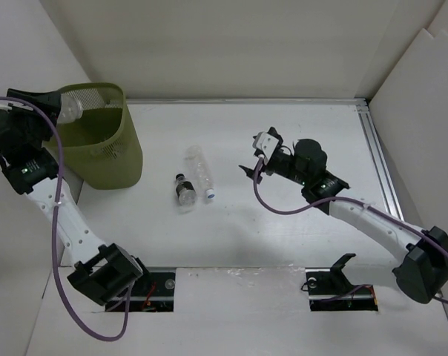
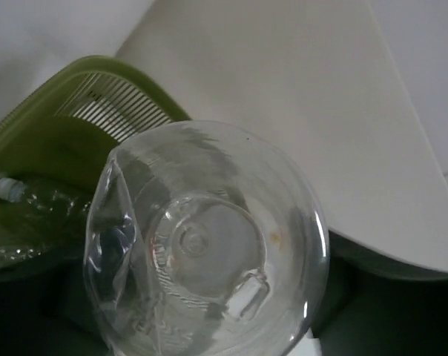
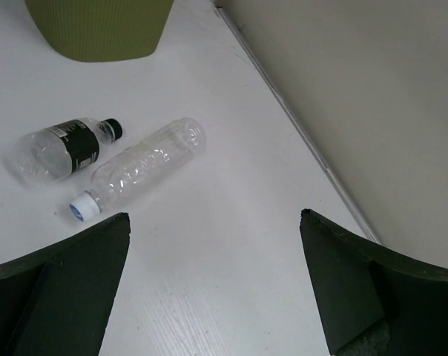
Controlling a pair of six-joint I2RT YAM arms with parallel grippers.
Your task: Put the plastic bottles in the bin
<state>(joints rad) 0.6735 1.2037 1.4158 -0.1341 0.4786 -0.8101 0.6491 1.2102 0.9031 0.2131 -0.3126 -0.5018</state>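
Bottles: one poised over the bin (image 1: 109, 152), two lying loose on the table (image 1: 231, 245).

The right gripper (image 3: 215, 222) hangs empty with its jaws spread wide, pointed toward 10 o'clock at the loose pair, likely lined up for the next pick. White-capped bottle (image 3: 146, 167) lies on its side mid-table, cap toward the bases. Dark-capped bottle (image 3: 64, 148) with a black label lies just beside it at its 9 o'clock, a small gap between them. Farthest, at the table's 10 o'clock, the left gripper (image 1: 50, 104) carries the held bottle (image 2: 209, 245) above the bin's open mouth, placed so a release should drop it in. Its jaws are hidden behind the bottle, but the bottle juts out unsupported in mid-air, so they are judged pinched on it. A binned bottle (image 2: 31, 196) already lies inside.
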